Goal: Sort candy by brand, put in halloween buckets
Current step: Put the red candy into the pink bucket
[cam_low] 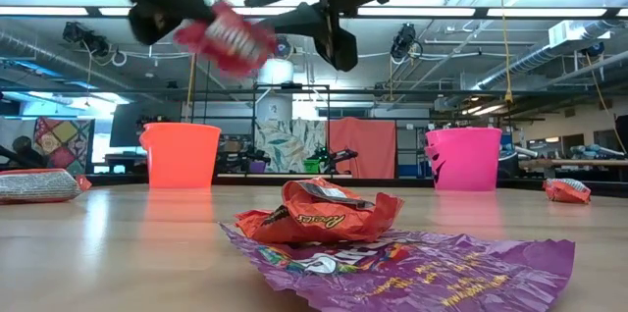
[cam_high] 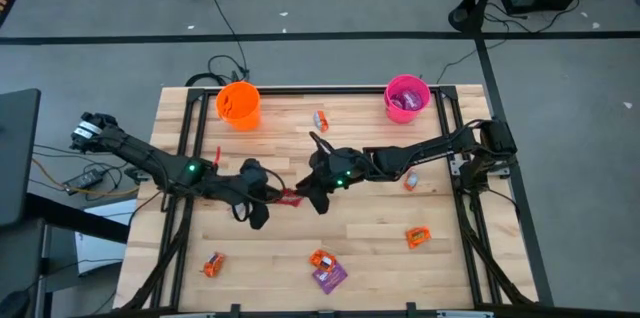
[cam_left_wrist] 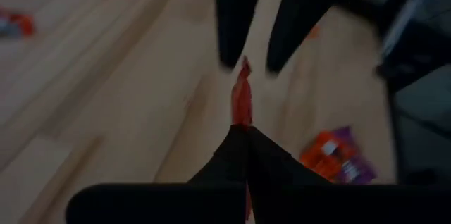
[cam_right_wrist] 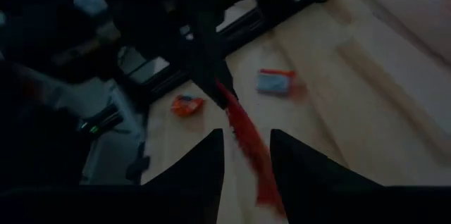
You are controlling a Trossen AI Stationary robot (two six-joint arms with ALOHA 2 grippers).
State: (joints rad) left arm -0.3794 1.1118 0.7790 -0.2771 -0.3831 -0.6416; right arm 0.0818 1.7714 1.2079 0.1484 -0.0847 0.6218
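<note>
My left tool [cam_high: 283, 194] clenched on a red candy wrapper [cam_high: 291, 197] above mid-counter [cam_high: 380, 228], arm stretched toward centre, my right tool [cam_high: 303, 190] facing it, fingers spread around the wrapper's far end, orange bucket [cam_high: 239, 105] and pink bucket [cam_high: 407, 98] at the far edge.

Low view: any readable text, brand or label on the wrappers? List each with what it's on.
"Reese's", partly creased: orange wrapper lying on the purple one.
Purple wrapper: rainbow print with lettering, too distorted to read.
Red candy shut in the left gripper: white lettering, blurred.
Orange bucket, pink bucket: no text visible.
</note>
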